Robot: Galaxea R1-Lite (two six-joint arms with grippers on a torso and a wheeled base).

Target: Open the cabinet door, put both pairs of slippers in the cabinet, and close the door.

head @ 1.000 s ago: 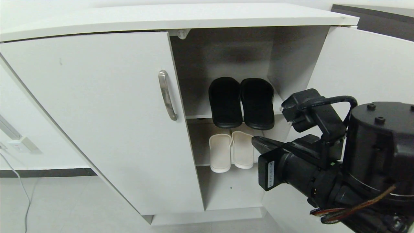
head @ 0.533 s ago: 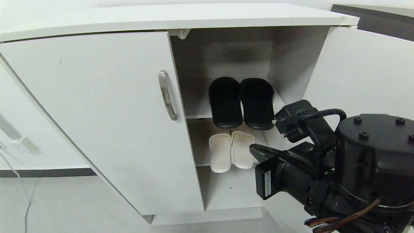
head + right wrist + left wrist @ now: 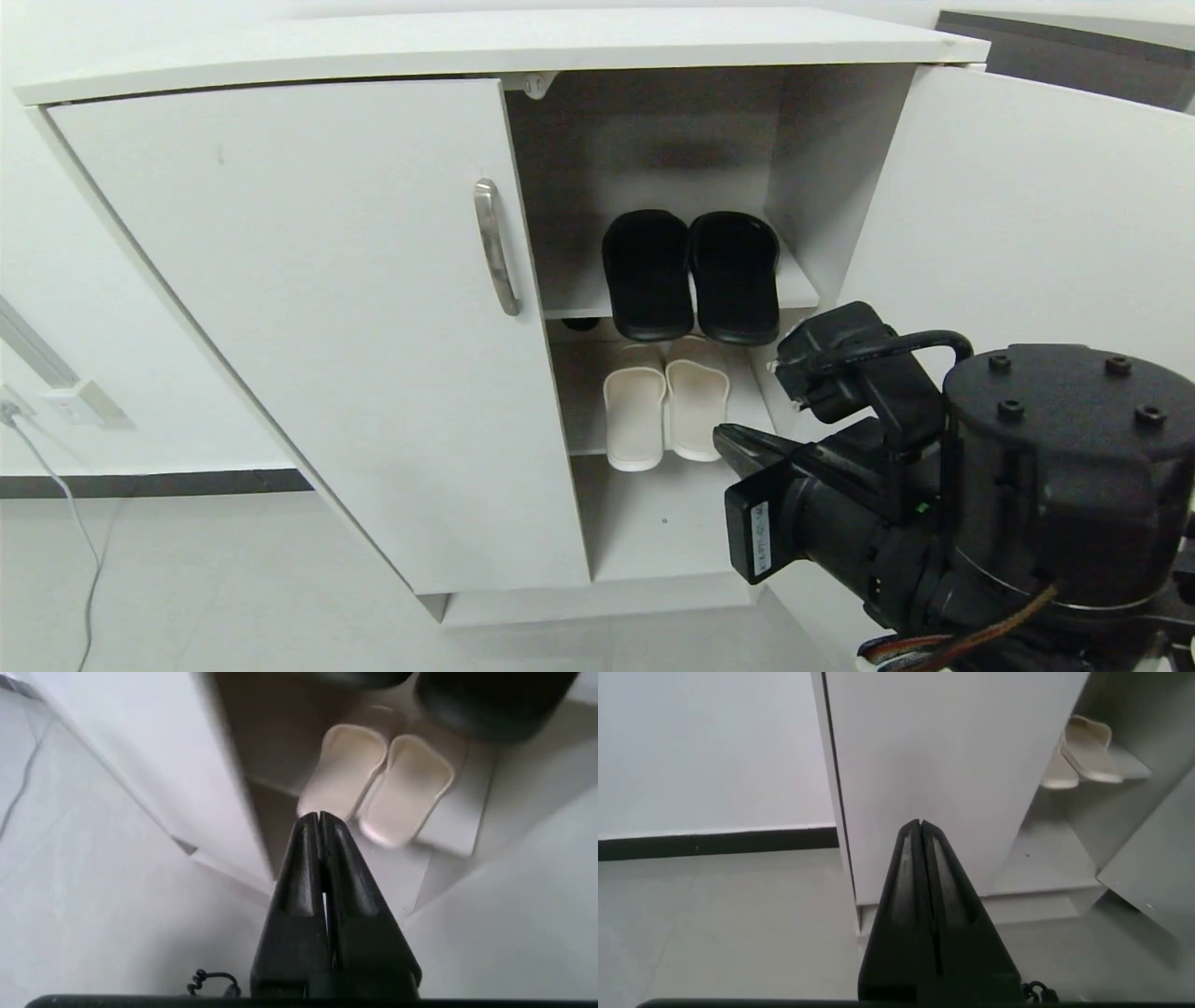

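The white cabinet (image 3: 504,42) stands with its right door (image 3: 1018,196) swung open and its left door (image 3: 308,317) shut. A black pair of slippers (image 3: 691,275) lies on the upper shelf. A white pair of slippers (image 3: 665,411) lies on the middle shelf, also in the right wrist view (image 3: 388,784) and the left wrist view (image 3: 1088,751). My right gripper (image 3: 728,439) is shut and holds nothing, hanging just outside the cabinet below the white pair (image 3: 320,819). My left gripper (image 3: 920,826) is shut, low in front of the left door.
The left door has a metal handle (image 3: 497,247). A wall socket (image 3: 70,403) with a cable (image 3: 79,541) sits at the left. A dark skirting strip (image 3: 149,483) runs along the wall above grey floor tiles. The open right door stands close beside my right arm.
My right arm has drawn back and down from the cabinet opening. The head camera has shifted, so the whole cabinet sits differently in view.
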